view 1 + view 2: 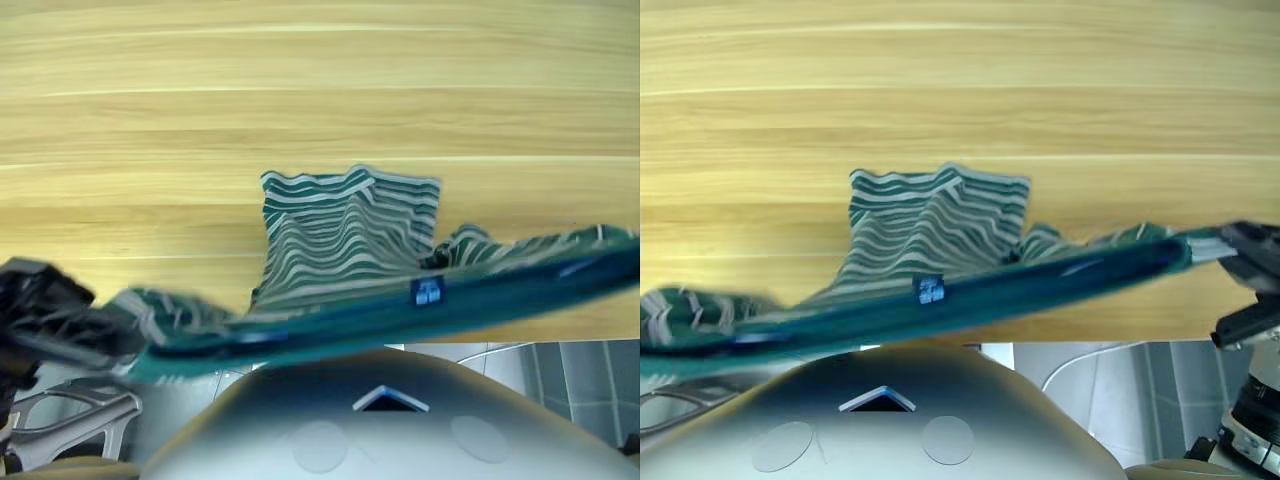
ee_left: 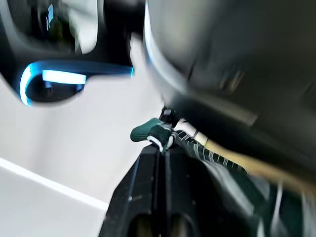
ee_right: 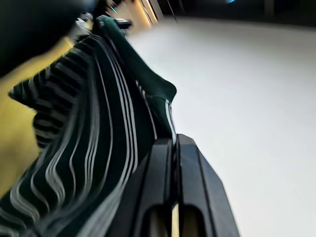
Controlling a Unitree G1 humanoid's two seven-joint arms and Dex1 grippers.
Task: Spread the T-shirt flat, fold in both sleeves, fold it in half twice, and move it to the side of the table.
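The green and white striped T-shirt (image 1: 345, 235) lies partly on the wooden table (image 1: 300, 90), with its near edge lifted and stretched taut between both grippers past the table's front edge. My left gripper (image 1: 105, 322) is low at the left, shut on one end of the T-shirt (image 2: 153, 132). My right gripper (image 1: 1212, 248) is at the right, shut on the other end of the T-shirt (image 3: 98, 128). The far part of the shirt rests bunched on the table near the front edge.
The wooden table stretches wide behind the shirt. Below the front edge are a tiled floor (image 1: 560, 380), a cable (image 1: 1070, 370) and a metal chair frame (image 1: 70, 415) at the lower left.
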